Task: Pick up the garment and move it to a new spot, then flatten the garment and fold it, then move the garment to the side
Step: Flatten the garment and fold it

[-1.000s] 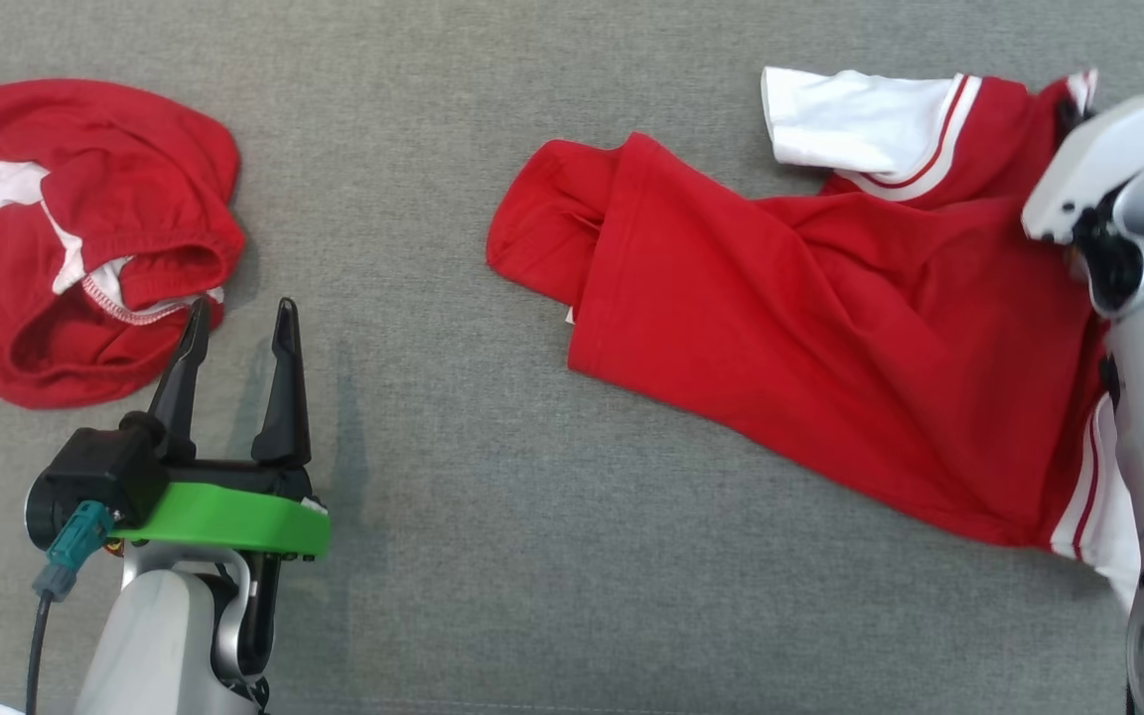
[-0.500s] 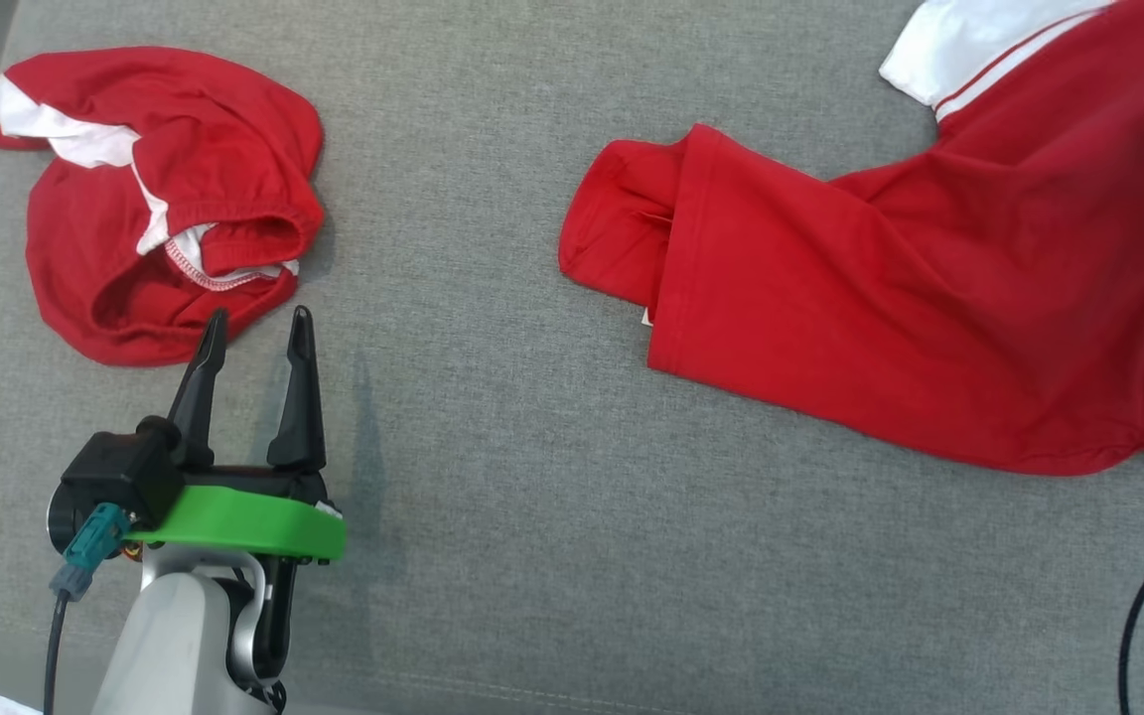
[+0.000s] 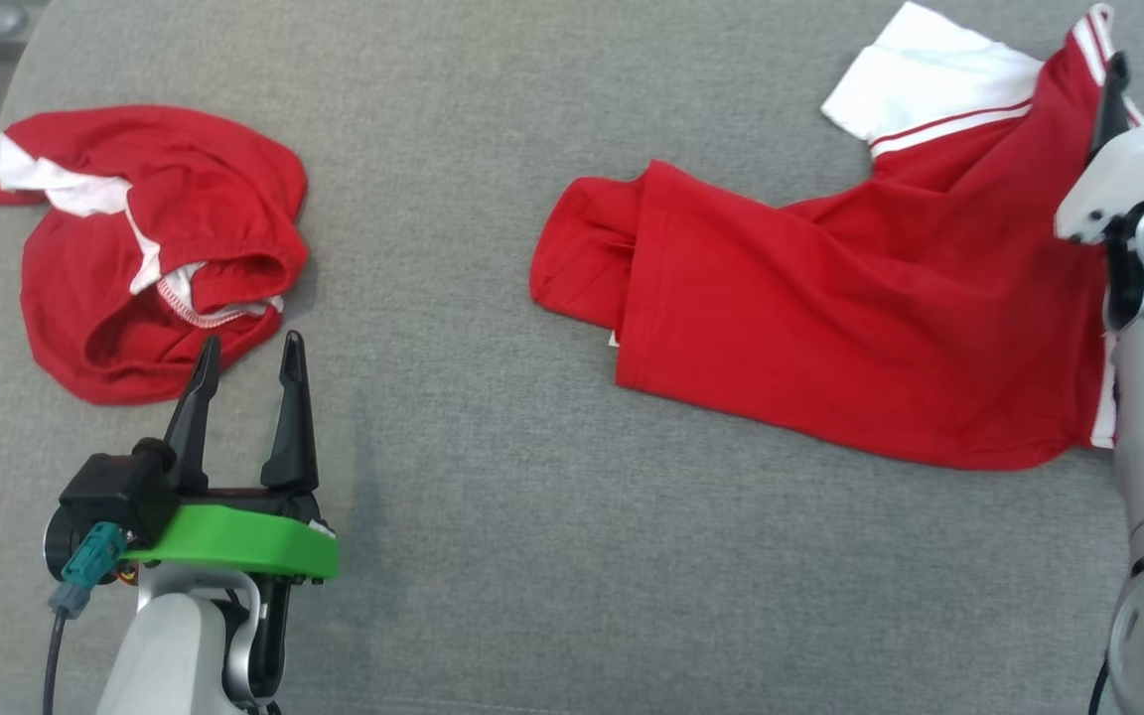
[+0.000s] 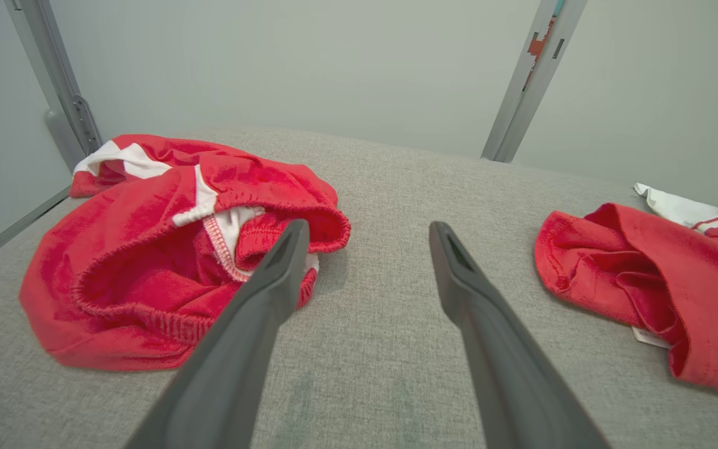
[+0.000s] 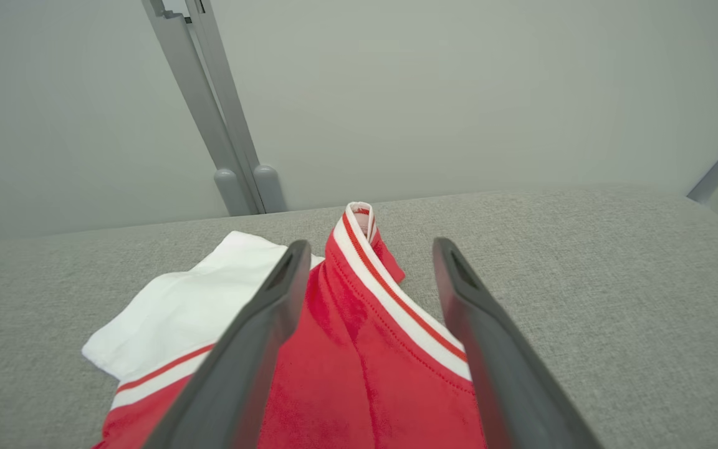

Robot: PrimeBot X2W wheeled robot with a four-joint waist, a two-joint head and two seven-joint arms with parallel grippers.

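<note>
Crumpled red-and-white shorts (image 3: 150,248) lie at ten o'clock on the grey fabric surface (image 3: 453,556); metal posts (image 5: 209,106) stand behind.

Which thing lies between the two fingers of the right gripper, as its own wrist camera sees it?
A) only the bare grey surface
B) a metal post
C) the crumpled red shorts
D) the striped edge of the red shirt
D: in the right wrist view the striped edge of the red shirt runs up between the spread fingers of the right gripper.
</note>
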